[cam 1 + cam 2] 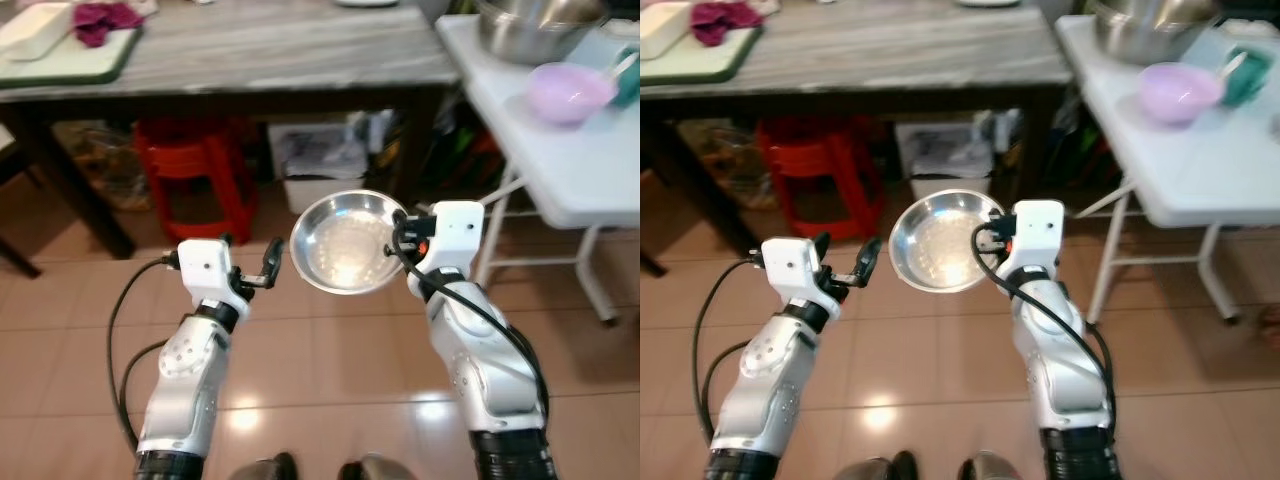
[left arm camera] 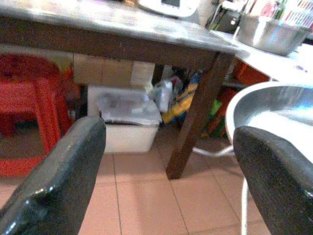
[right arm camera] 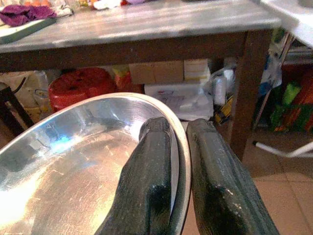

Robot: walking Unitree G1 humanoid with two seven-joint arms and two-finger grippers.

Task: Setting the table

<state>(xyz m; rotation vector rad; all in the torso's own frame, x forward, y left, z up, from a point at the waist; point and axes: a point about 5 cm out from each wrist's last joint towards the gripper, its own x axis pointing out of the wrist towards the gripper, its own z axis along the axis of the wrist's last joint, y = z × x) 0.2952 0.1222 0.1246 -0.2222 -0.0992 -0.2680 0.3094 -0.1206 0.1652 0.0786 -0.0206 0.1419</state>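
Pinching the rim of a shallow steel plate (image 1: 346, 242), right gripper (image 3: 178, 161) holds it level in the air above the tiled floor (image 1: 330, 370), between the two arms; one finger inside the rim, one outside. Left gripper (image 1: 262, 266): fingers spread, holding nothing, just beside the plate's left edge. Grey-topped desk (image 1: 270, 50) ahead, far side cut off. On it: green cutting board (image 1: 85, 62) with purple cloth (image 1: 103, 20) (both partly cropped). Below: red stool (image 1: 195, 175), white bin (image 1: 318, 165), contents indistinct. White folding desk (image 1: 560, 165) at right carries pink bowl (image 1: 568, 92) and large steel bowl (image 1: 530, 30), top cropped.
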